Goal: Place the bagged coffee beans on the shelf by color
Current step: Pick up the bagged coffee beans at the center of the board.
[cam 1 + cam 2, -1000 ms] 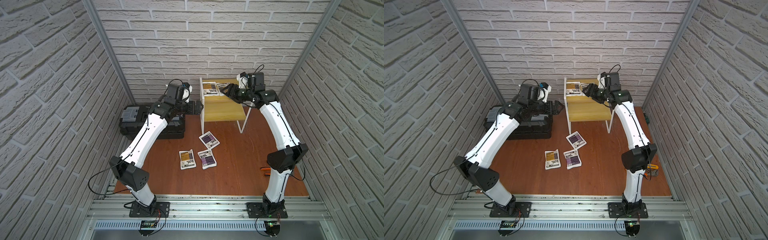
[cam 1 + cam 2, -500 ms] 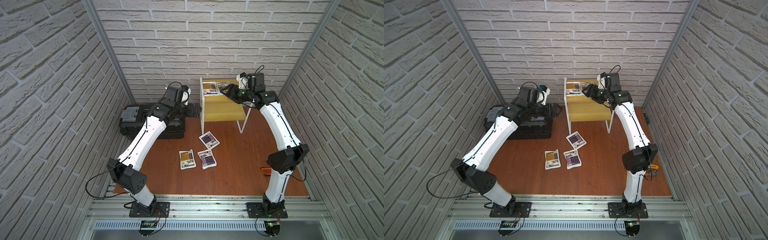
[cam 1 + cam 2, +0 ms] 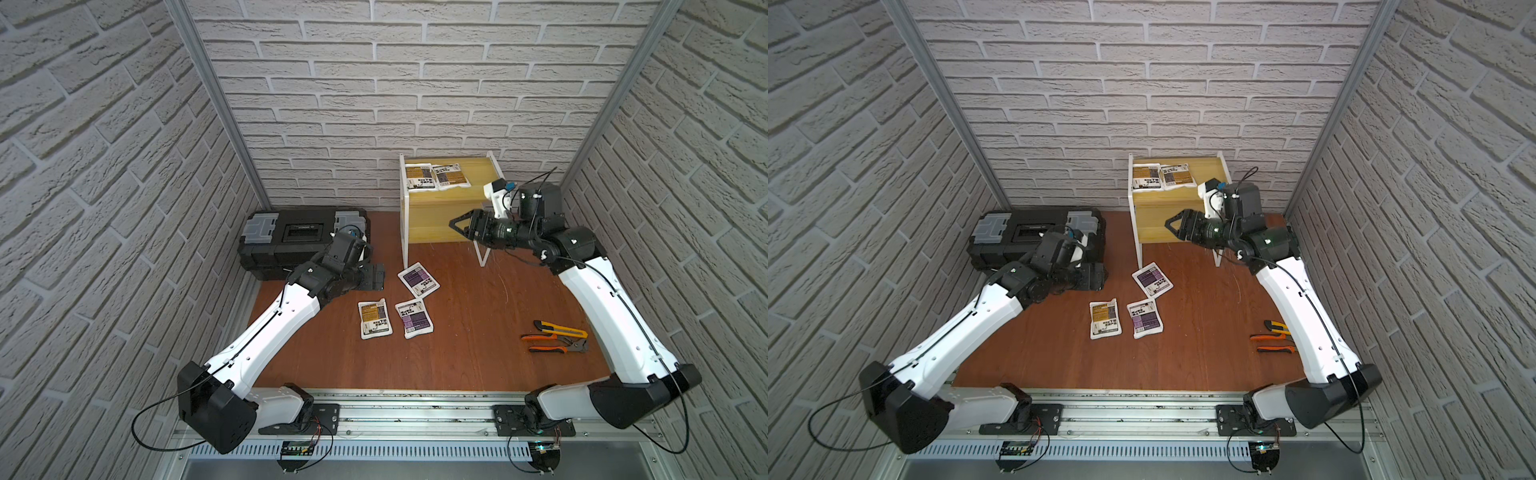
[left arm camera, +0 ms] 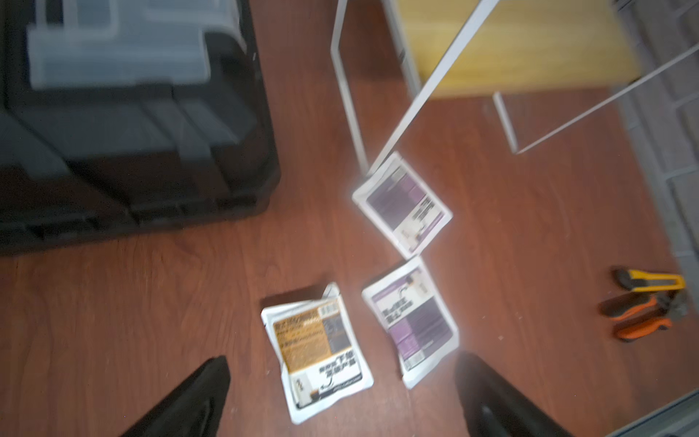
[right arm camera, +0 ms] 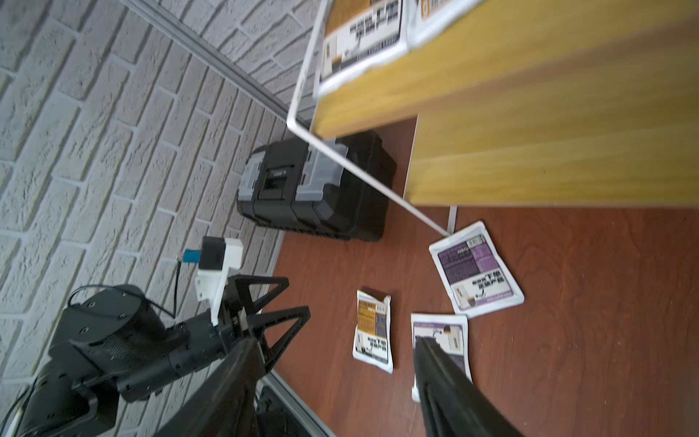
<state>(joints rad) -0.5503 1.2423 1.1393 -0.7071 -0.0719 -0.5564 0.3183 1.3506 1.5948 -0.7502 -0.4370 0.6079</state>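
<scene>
Well, my right gripper [image 3: 454, 225] has just backed off the top board of the shelf [image 3: 436, 216]. It now hangs in front of the lower board, right of centre in both top views, jaws spread wide with nothing between them. The second orange pouch [image 3: 449, 175], which it was over a second ago, lies flat on the top board against the first orange pouch [image 3: 421, 176], upper middle of the frame. Meanwhile my left gripper [image 5: 298, 294] has drawn back from between the toolbox [image 3: 303, 232] and the shelf and come down toward the floor. Its jaws are open and empty too, and the left wrist view frames the third orange pouch [image 4: 317, 348] at lower centre, not yet touched. I judge two of five shelved: that orange one comes next, then the purple pouch by the shelf leg [image 3: 418, 279] and the purple pouch beside it [image 3: 412, 318], probably for the lower board.
</scene>
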